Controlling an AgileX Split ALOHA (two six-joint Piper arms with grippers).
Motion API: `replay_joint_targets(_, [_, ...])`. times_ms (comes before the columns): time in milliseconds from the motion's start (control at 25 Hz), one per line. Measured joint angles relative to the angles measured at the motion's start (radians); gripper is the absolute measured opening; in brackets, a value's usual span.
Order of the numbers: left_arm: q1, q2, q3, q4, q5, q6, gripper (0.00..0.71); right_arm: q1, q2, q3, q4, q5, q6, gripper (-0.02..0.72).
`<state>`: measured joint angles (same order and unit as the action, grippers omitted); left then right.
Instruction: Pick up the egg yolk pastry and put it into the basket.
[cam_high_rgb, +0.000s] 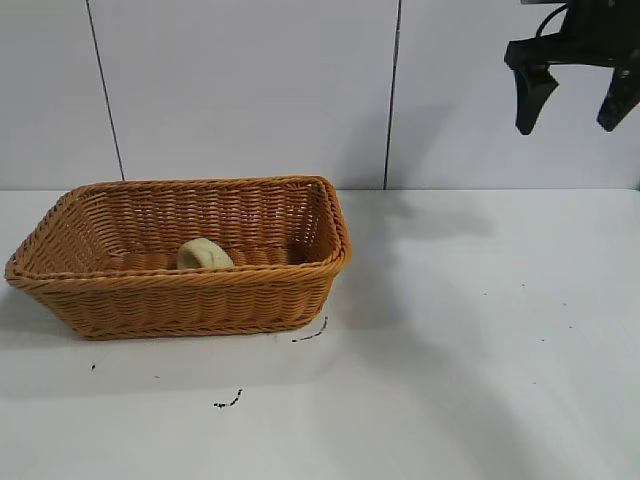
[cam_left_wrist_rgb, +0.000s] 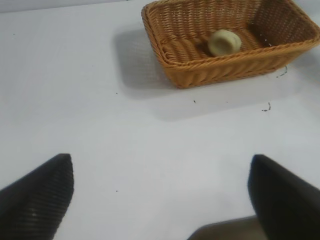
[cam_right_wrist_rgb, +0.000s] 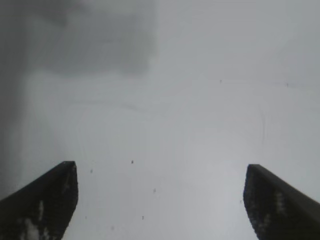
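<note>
The egg yolk pastry (cam_high_rgb: 204, 254), a small pale yellow puck with a dented top, lies inside the orange-brown wicker basket (cam_high_rgb: 180, 300) on the table's left half, near the basket's middle. Both also show in the left wrist view, the pastry (cam_left_wrist_rgb: 224, 42) inside the basket (cam_left_wrist_rgb: 220, 70). My right gripper (cam_high_rgb: 572, 100) hangs open and empty high at the upper right, well away from the basket; its wrist view (cam_right_wrist_rgb: 161, 200) shows only bare table between the fingers. My left gripper (cam_left_wrist_rgb: 161, 195) is open and empty over bare table, far from the basket, and is out of the exterior view.
The white table (cam_high_rgb: 480, 350) carries a few small dark specks in front of the basket (cam_high_rgb: 228, 402). A white panelled wall stands behind.
</note>
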<state>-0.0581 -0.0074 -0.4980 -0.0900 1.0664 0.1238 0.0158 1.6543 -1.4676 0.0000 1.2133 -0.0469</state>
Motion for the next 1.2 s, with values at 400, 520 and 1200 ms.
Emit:
replay_joint_targets(400, [0.0, 0.0, 0.0, 0.0, 0.0, 0.0, 0.695, 0.0, -0.634, 0.58, 0.011, -0.096, -0.002, 0.623])
replay_joint_targets(520, [0.0, 0.0, 0.0, 0.0, 0.0, 0.0, 0.695, 0.0, -0.832, 0.724, 0.016, -0.155, -0.002, 0.623])
replay_joint_targets(1200, [0.0, 0.0, 0.0, 0.0, 0.0, 0.0, 0.695, 0.0, -1.658, 0.968, 0.02, -0.184, -0.002, 0.623])
